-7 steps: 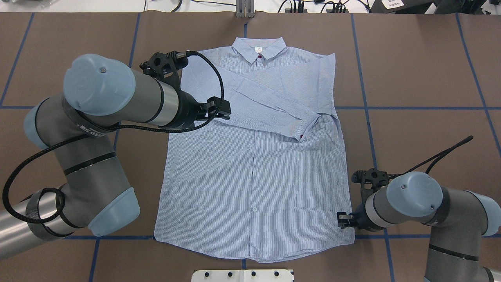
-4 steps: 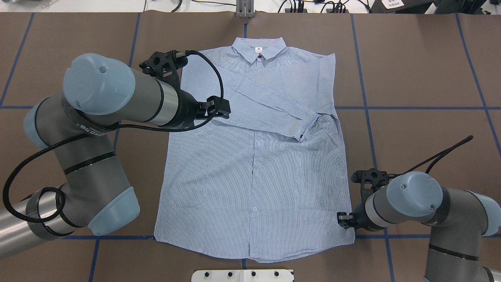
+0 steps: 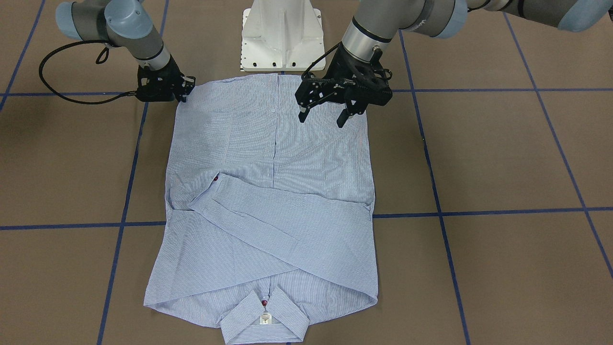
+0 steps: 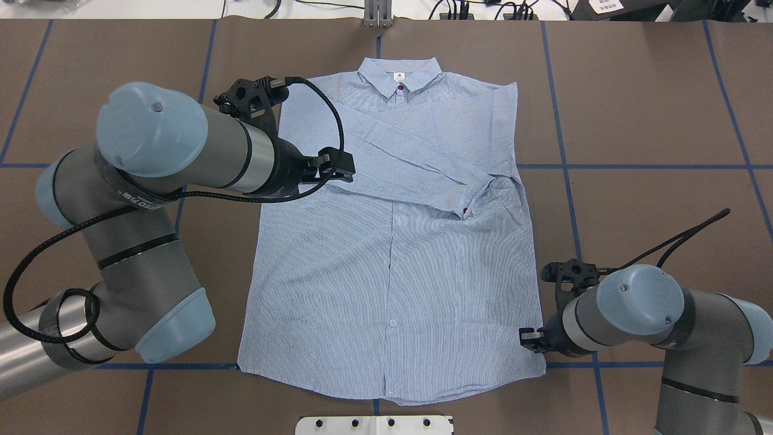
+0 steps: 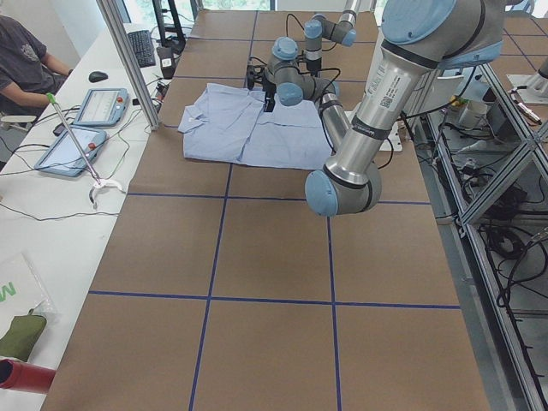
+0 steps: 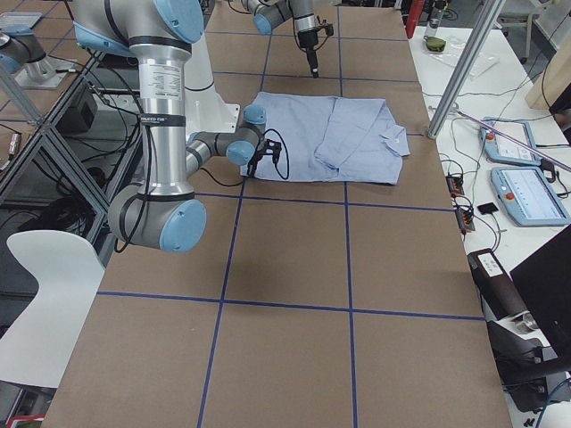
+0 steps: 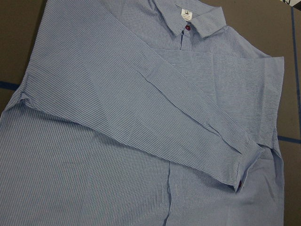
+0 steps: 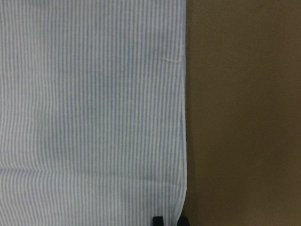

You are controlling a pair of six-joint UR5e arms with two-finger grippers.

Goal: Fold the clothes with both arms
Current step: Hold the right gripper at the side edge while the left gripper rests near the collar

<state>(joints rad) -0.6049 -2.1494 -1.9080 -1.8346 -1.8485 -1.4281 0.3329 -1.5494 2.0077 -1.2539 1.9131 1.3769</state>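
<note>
Hovering over the shirt [image 3: 268,158], your left end effector [image 3: 321,122] has its jaws spread. Your right end effector [image 8: 170,220] pinches the hem corner, low on the surface [image 3: 479,158].

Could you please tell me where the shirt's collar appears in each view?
Front-facing: collar bottom centre.
Overhead: top centre.
Exterior left: at the shirt's left end.
Exterior right: shirt's right end.
Left wrist: top edge.
Right wrist: not in it.
Shared landmark: red-buttoned cuff.
</note>
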